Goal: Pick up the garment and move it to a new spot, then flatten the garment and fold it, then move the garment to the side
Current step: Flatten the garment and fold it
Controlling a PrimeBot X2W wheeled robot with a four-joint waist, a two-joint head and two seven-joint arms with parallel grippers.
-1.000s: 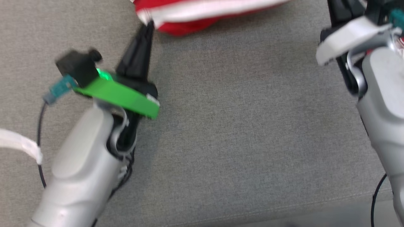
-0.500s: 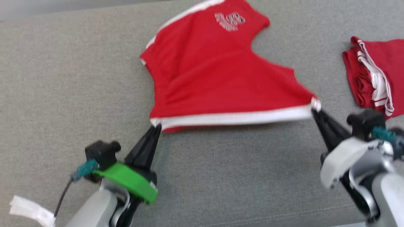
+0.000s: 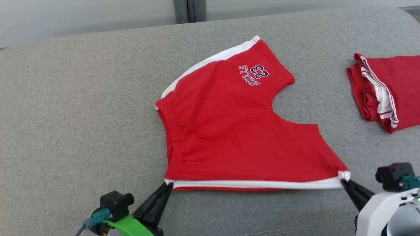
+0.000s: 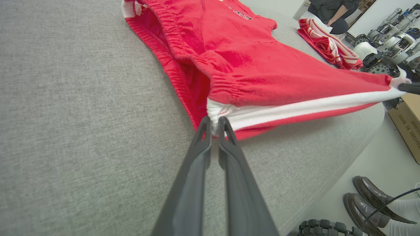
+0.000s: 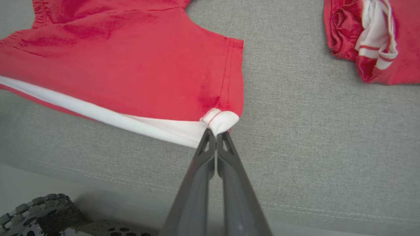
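Between the earlier frames and this one the head camera had lifted, bringing the back edge of the grey surface (image 3: 82,114) into sight. Measured against the folded red garment (image 3: 393,88) near the right edge, the stretched side of the red shorts (image 3: 236,131) had also come closer to the front edge.

The shorts lay spread around the middle of the surface, with the elastic waistband towards the left edge. One leg, bearing a dark printed "23", reached towards the back edge. The other leg ran to the right along the front.

The left gripper (image 3: 169,185) was pinched together on the waistband corner, where the white side stripe began. The right gripper (image 3: 343,181) was pinched together on the bunched white corner of the leg hem, at the stripe's other end. The stripe ran taut and nearly straight between them, parallel to the front edge, and that side was lifted a little off the surface.

The folded garment lay well apart from the shorts. Off the surface's front edge, a person's dark shoes (image 4: 370,200) stood on the floor.
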